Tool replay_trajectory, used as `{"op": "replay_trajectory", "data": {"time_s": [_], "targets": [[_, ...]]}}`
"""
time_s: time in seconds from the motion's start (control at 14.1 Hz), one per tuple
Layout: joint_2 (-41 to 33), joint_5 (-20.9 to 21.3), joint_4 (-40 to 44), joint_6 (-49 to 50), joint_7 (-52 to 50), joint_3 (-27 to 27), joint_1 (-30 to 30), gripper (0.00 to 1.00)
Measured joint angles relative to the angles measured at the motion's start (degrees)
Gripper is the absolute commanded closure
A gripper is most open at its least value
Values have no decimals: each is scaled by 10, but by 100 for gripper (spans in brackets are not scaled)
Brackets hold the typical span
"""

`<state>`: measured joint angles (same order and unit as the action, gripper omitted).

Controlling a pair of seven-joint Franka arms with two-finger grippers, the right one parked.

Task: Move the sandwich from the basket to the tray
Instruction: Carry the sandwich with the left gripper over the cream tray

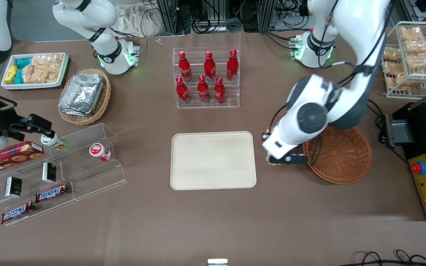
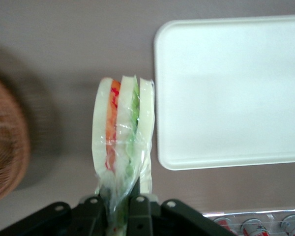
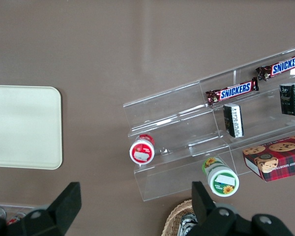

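The clear-wrapped sandwich (image 2: 122,128), white bread with orange-red and green layers, hangs in the air with my left gripper (image 2: 119,204) shut on its narrow end. It is above bare table, just beside the rim of the cream tray (image 2: 226,93) and apart from the woven basket (image 2: 5,147). In the front view the gripper (image 1: 272,159) sits low between the tray (image 1: 213,160) and the round reddish-brown basket (image 1: 340,155). The arm hides the sandwich there. Nothing lies on the tray or in the visible part of the basket.
A clear rack of red cola bottles (image 1: 207,77) stands farther from the front camera than the tray. A black control box with a red button (image 1: 425,177) sits at the working arm's end. Clear snack shelves (image 1: 50,166) and a tan foil-container basket (image 1: 83,96) lie toward the parked arm's end.
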<state>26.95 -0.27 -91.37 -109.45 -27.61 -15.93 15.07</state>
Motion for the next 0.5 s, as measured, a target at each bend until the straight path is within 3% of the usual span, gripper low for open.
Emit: {"op": "replay_trajectory", "data": {"time_s": [0.5], "targets": [[116,5,4,-147,-44,1,77,83]]}}
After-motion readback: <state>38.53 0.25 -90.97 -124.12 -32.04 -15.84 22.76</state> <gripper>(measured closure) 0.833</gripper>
